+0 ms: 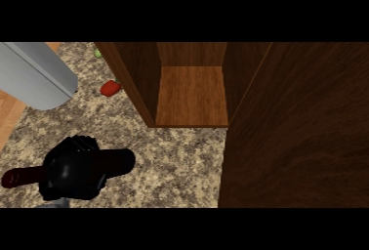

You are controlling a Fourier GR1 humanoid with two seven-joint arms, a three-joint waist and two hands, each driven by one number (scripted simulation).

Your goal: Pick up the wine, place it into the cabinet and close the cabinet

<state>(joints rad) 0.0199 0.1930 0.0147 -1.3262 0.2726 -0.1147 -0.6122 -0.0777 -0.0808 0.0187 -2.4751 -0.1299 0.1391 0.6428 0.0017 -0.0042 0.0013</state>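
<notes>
At the lower left of the frame, one hand (72,168) is curled round the wine (29,176), which lies crosswise with its dark red neck end poking left and its darker base right. From its side of the frame it reads as the left hand; no other hand shows. The bottle sits low over the speckled desk (173,161), probably held level for sliding onto the shelf. The cabinet (191,95) stands open at upper centre, its door (302,127) swung out at the right.
</notes>
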